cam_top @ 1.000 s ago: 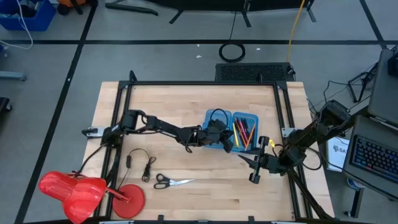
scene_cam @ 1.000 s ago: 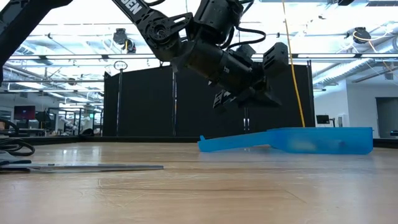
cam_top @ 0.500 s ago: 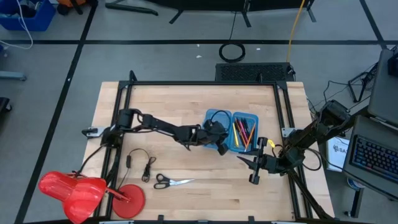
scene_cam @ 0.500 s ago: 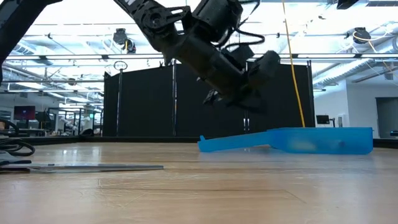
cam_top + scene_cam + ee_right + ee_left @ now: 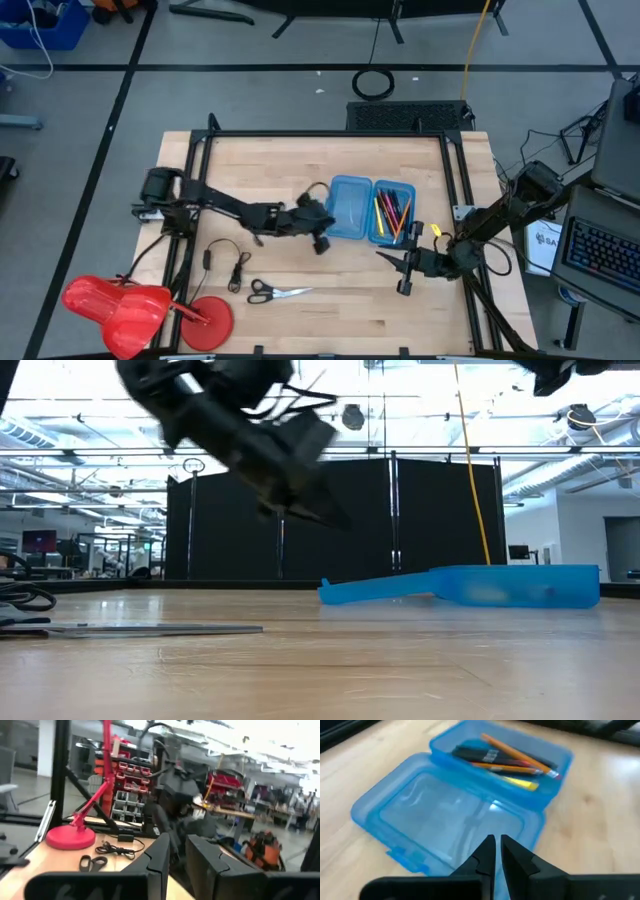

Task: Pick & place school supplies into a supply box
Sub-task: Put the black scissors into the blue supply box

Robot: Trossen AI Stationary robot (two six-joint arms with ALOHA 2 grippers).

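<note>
The translucent blue supply box (image 5: 370,210) lies open on the table. Its right half (image 5: 520,757) holds orange pencils, black pens and a yellow marker (image 5: 392,212). Its left half (image 5: 445,815) holds nothing. Black-handled scissors (image 5: 275,292) lie flat on the table near the front edge. My left gripper (image 5: 320,238) hovers just left of the box, above the table, shut and with nothing in it (image 5: 496,852). My right gripper (image 5: 400,270) hangs near the box's front right corner, part open and holding nothing (image 5: 175,855).
A looped black cable (image 5: 225,262) lies left of the scissors. A red plastic object (image 5: 115,305) and a red disc base (image 5: 205,320) sit at the front left corner. Bare wood lies behind the box and between the scissors and my right gripper.
My left gripper has drawn back from above the box's left half toward the table's left edge, rolling a little, and has stayed shut. The box and the supplies have kept still.
</note>
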